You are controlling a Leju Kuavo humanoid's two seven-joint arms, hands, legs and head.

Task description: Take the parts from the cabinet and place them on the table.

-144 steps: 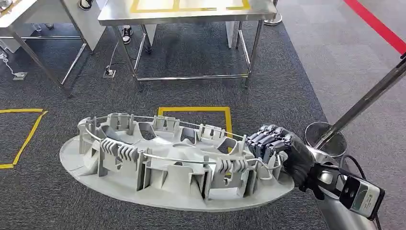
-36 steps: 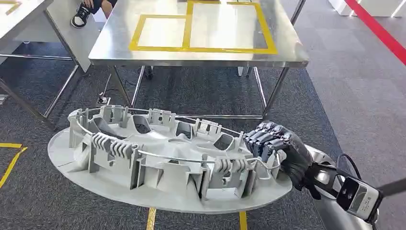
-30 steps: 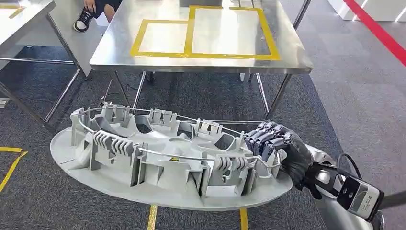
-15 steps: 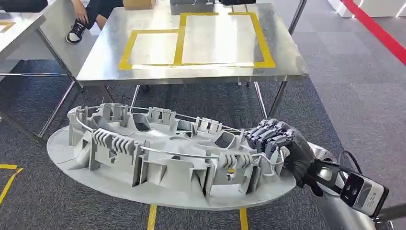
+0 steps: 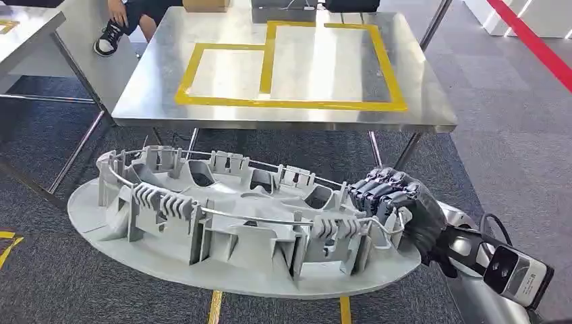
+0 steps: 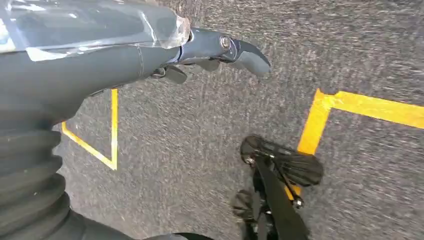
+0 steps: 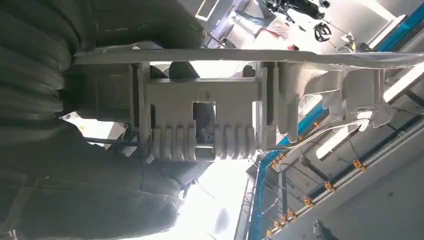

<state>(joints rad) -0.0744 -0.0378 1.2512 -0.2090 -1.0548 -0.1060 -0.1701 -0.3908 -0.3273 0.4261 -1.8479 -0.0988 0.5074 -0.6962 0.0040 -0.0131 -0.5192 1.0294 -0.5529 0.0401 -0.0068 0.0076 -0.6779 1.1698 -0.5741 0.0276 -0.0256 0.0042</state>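
A big grey oval plastic part, ribbed and clipped on its upper face, hangs level in front of me in the head view. My right hand grips its right end, dark fingers curled over the rim and wire. Seen close in the right wrist view, the part fills the space beside the right hand. Ahead stands the steel table, marked with yellow tape rectangles. My left hand hangs above the carpet, holding nothing, fingers loosely extended.
Another steel table stands at the far left. A person's shoe and leg show behind the tables. Yellow tape lines run on the grey carpet under the part. A red floor stripe runs at the right.
The whole scene has shifted as I walked: the taped table has come nearer and larger. The part stays gripped in my right hand in the same pose.
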